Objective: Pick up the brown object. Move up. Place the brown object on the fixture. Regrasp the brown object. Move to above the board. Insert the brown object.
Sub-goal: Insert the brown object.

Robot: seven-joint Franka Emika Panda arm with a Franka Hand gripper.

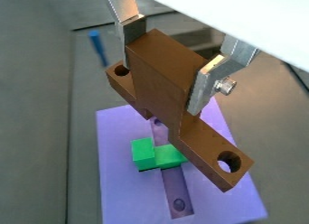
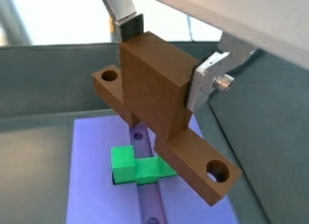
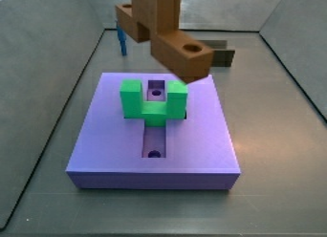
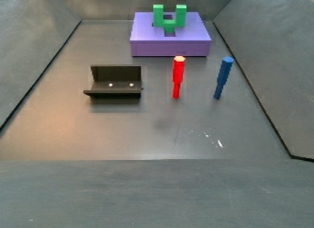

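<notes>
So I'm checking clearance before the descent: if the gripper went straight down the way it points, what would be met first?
Probably the green U-shaped block on the board: the gripper holds the brown object above it, though depth is unclear.

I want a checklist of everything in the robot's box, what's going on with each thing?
Surface: dark grey floor, walled tray.
Job's things: brown object held in the air above the purple board; green U-block on the board; fixture empty.
Clutter: red peg and blue peg standing upright.
Gripper: gripper over the board, jaws clamped on the brown object.
Cables: nothing seen.
Surroundings: grey walls only.
</notes>
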